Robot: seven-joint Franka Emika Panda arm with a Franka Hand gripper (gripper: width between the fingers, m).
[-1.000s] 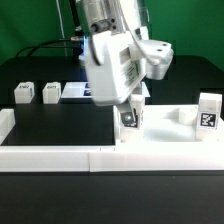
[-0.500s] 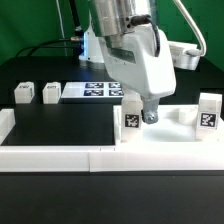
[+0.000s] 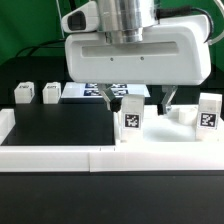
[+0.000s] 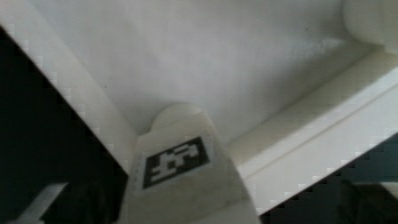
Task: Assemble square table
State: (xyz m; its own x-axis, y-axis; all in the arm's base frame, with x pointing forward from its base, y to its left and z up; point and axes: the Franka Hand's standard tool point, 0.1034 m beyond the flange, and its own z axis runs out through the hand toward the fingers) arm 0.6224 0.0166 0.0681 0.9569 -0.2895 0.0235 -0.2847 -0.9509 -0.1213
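- Pincer hangs low over the square top, its jaws spread wide and gripping nothing. A tagged leg stands upright in the gap between them, closer to the jaw on the exterior view's left.
- The square top lies on the tabletop against the border wall. The tagged leg stands at the top's corner toward the exterior view's left, and a second leg stands upright toward the right.
- The wrist view shows the same tagged leg rising from the pale floor of the square top, beside a raised rim. Whether it is seated in its corner hole cannot be told from either view.
- The step in hand looks like gripping this leg to seat or turn it in the corner.
- To do it well, centre the jaws on the leg before closing, since an off-centre squeeze would likely tip it or drag it off the hole.
- Grip low on the block and keep the wrist vertical, so any turn runs along the leg's own axis.
- Close gently: the top is light plastic and may slide unless the wall braces it.
- One loose leg and its neighbour leg wait beside the marker board, well apart from the work.
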